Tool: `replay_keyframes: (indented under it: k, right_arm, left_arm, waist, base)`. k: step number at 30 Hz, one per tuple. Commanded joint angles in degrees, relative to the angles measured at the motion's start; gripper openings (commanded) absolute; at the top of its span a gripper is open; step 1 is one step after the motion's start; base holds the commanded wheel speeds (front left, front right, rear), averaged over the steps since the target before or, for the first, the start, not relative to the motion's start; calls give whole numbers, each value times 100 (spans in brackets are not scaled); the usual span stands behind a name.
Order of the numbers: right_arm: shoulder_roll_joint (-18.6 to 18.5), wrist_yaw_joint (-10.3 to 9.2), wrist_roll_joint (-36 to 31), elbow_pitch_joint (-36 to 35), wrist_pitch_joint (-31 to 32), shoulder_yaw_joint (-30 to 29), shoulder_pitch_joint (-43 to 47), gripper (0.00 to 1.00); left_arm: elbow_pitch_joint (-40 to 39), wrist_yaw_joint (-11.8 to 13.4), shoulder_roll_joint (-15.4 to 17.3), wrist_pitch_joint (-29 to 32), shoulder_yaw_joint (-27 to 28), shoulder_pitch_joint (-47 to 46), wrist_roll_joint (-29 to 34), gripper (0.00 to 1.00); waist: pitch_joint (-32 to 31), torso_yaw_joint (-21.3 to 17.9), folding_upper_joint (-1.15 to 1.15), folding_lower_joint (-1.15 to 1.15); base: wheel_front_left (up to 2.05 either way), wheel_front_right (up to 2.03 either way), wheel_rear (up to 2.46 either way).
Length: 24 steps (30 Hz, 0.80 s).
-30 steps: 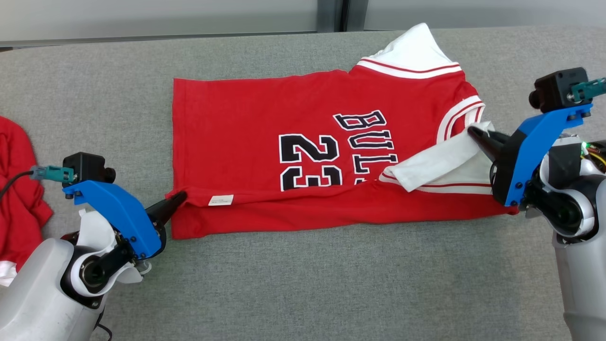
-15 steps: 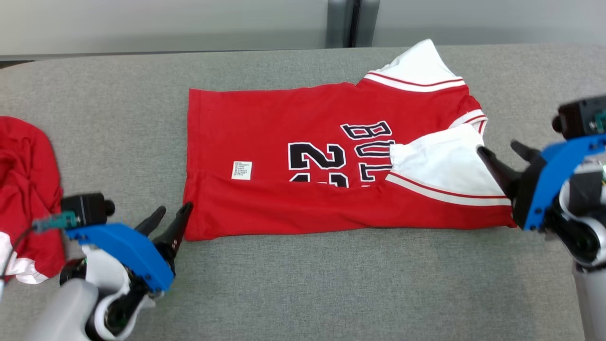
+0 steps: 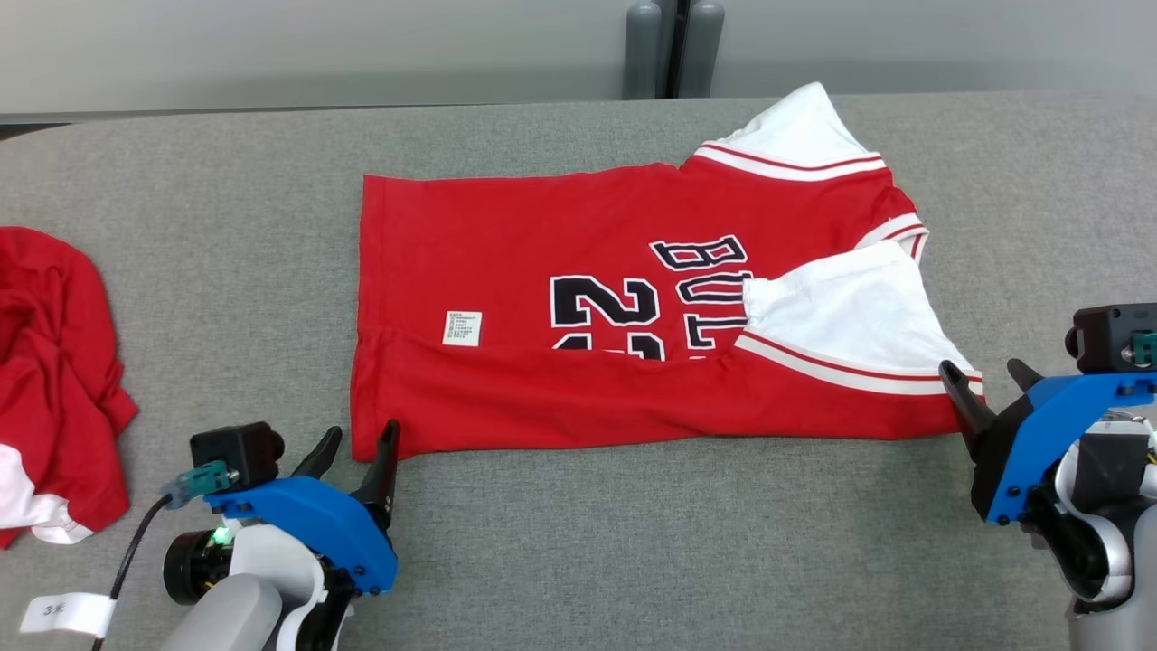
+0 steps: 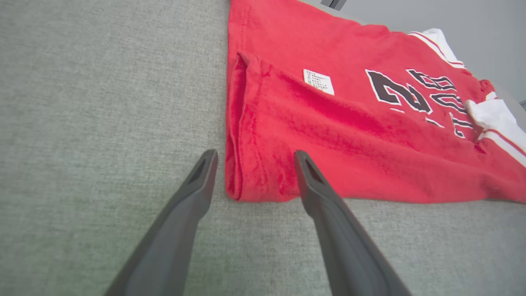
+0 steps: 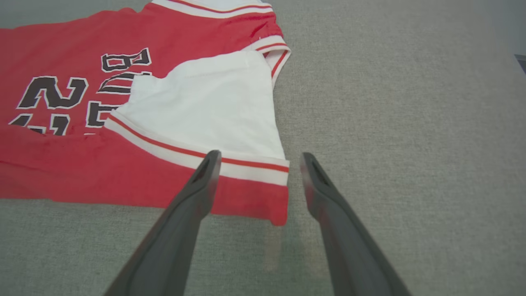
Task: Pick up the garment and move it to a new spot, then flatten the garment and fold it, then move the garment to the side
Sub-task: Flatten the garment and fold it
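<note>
And there it is: the red jersey (image 3: 578,271) lies spread out on the grey desk (image 3: 578,542), with the 23 and the black lettering face up. Its near long edge is folded over onto the body in a broad red band. One white sleeve (image 3: 841,316) is turned in across the lettering at the jersey's shoulder end. The other white sleeve (image 3: 795,127) pokes out past the far edge. A small white label (image 3: 462,327) sits just above the fold line, toward the hem end.

At the jersey's near hem corner is the left pincer (image 3: 362,429), fingers well apart and gripping nothing. In the left wrist view the corner lies right between the two tips. At the opposite near corner the right pincer (image 3: 980,366) is also spread wide and empty. In its wrist view one finger is over the red-and-white trim and the other over bare desk just beside the corner.

Well off from the jersey's hem end, a crumpled red cloth (image 3: 54,362) lies in a heap.
</note>
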Motion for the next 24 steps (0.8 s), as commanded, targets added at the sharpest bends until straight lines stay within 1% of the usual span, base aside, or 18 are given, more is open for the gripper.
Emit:
replay_keyframes:
  k: [1,5,7,13,19,20,21,22,23,24]
  right_arm:
    - [28,3,-51,25,-57,-23,60,100]
    - [198,2,-290,277,-187,-141,-62,100]
    - [246,3,-335,471,-232,-205,-158,100]
    - [313,3,-468,1068,-206,-307,-309,100]
    - [346,4,-282,1421,42,-186,-237,100]
    - [354,4,-261,1425,64,-146,-210,91]
    - [362,8,-238,1414,81,-119,-189,46]
    - [363,8,-207,1393,58,-107,-176,3]
    - [363,8,-214,1367,20,-98,-164,0]
    - [360,8,-244,1330,-21,-96,-148,0]
  left_arm:
    - [52,50,-4,-31,-15,-123,46,100]
    - [365,211,-80,-77,-149,-293,285,100]
    - [512,242,-145,-54,-194,-350,305,100]
    - [874,192,-237,49,-337,-417,357,100]
    - [1196,57,-354,218,-460,-390,252,100]
    - [1246,8,-385,271,-497,-388,231,100]
    - [1285,-54,-410,293,-529,-389,209,68]
    - [1330,-103,-431,318,-547,-392,188,24]
    - [1375,-158,-455,371,-582,-390,174,0]
    - [1411,-191,-478,377,-610,-390,162,0]
  waist:
    - [23,-12,0,0]
    - [98,-55,0,0]
    - [140,-59,0,0]
    - [246,-5,0,0]
    - [298,26,0,0]
    - [300,26,0,0]
    - [301,24,0,0]
    - [300,20,0,0]
    - [295,15,0,0]
    - [284,10,0,0]
  base:
    - [0,0,0]
    - [0,0,0]
    - [0,0,0]
    - [0,0,0]
    - [0,0,0]
    - [0,0,0]
    - [0,0,0]
    - [0,0,0]
    - [0,0,0]
    - [0,0,0]
